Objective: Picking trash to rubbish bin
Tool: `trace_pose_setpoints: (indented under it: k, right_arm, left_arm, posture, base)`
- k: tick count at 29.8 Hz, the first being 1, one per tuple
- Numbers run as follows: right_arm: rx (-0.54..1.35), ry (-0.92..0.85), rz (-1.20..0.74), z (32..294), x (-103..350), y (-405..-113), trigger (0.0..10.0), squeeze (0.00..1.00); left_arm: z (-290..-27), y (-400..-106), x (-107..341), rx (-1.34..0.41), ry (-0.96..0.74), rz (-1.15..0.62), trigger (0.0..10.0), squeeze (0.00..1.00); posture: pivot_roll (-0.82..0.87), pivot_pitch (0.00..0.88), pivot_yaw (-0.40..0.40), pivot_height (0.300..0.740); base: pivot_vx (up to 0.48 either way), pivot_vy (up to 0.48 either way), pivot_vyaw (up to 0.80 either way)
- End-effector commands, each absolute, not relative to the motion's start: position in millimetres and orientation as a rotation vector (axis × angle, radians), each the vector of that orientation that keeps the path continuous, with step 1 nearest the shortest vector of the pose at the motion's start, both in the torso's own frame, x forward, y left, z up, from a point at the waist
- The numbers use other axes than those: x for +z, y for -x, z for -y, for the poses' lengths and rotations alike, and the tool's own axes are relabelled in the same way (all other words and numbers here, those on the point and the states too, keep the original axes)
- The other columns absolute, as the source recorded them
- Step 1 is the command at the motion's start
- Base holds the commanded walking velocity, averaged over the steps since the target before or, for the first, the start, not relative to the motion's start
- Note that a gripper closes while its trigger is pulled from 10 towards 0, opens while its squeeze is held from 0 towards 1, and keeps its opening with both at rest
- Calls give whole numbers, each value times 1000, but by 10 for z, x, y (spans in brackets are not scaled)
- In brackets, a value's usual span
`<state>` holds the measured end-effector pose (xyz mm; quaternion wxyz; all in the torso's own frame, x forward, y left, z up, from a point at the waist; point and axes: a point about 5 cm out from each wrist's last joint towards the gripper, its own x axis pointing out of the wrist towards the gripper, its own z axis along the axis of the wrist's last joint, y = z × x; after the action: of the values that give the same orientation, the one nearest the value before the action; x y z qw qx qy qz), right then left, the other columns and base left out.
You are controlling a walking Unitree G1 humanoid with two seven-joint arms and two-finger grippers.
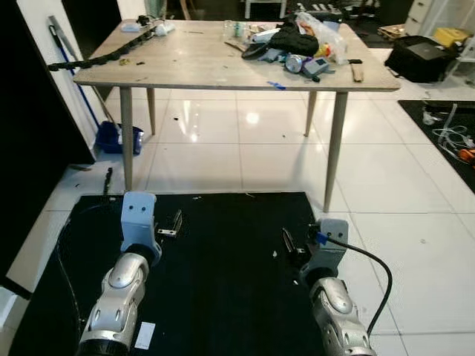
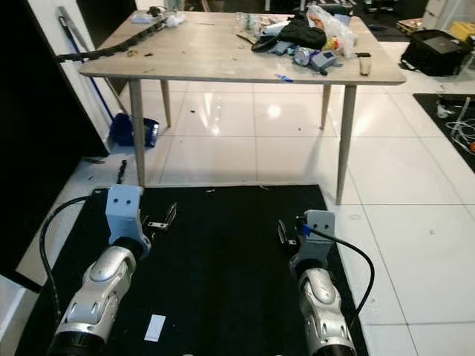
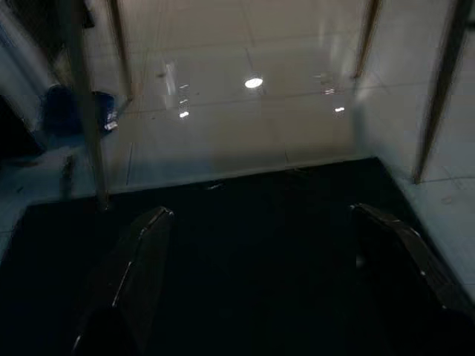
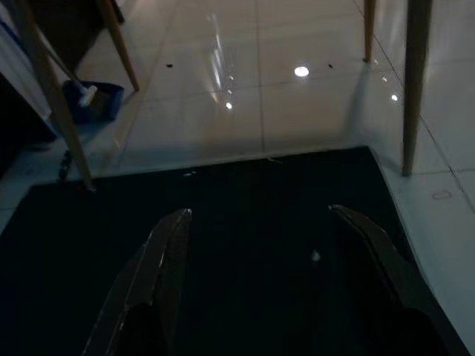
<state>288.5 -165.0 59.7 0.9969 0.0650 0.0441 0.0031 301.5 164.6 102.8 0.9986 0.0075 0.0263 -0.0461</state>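
Note:
A wooden table (image 1: pixel 200 63) stands ahead on the white tiled floor, with a heap of clutter (image 1: pixel 297 41) at its far right: dark cloth, a plastic bag, bottles and small items. A white scrap of paper (image 1: pixel 145 335) lies on the black mat (image 1: pixel 230 274) near my left arm. A tiny white bit (image 4: pixel 315 256) lies on the mat ahead of the right gripper. Both arms are held high over the mat. My left gripper (image 3: pixel 260 211) is open with nothing between its fingers. My right gripper (image 4: pixel 260 211) is open and empty too.
A blue dustpan (image 1: pixel 111 137) and a long-handled broom (image 1: pixel 70 55) lean at the left beside a dark wall. A black bag (image 1: pixel 423 55) and cables (image 1: pixel 453 137) lie at the far right. Table legs (image 1: pixel 335 148) stand just beyond the mat's far edge.

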Motion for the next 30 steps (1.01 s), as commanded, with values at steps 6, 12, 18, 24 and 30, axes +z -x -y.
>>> trace_pose_setpoints:
  k: [6, 12, 18, 24, 30]
  right_arm:
    - [-2, -135, -91, 1656, 591, -2876, 10000, 0]
    - [-3, -133, -90, 1663, 599, -2883, 10000, 0]
    - [-3, -134, -92, 1662, 594, -2881, 10000, 0]
    - [-5, -134, -90, 1665, 599, -2891, 10000, 0]
    - [-4, -132, -86, 1667, 605, -2892, 10000, 0]
  left_arm:
    - [-1688, -3001, 1016, -82, -27, -60, 10000, 0]
    - [-1682, -3005, 1022, -85, -27, -61, 10000, 0]
    - [-1686, -3004, 1021, -85, -27, -61, 10000, 0]
    - [-1684, -3011, 1025, -86, -27, -60, 10000, 0]
    - [-1675, -3012, 1027, -89, -25, -59, 10000, 0]
  posture:
    - [30, 116, 35, 740]
    - [29, 124, 38, 740]
    - [28, 124, 37, 740]
    - [29, 127, 39, 740]
    - [29, 128, 39, 740]
  base:
    - [270, 0, 0]
    - [272, 0, 0]
    - [275, 0, 0]
    - [278, 0, 0]
    - [276, 0, 0]
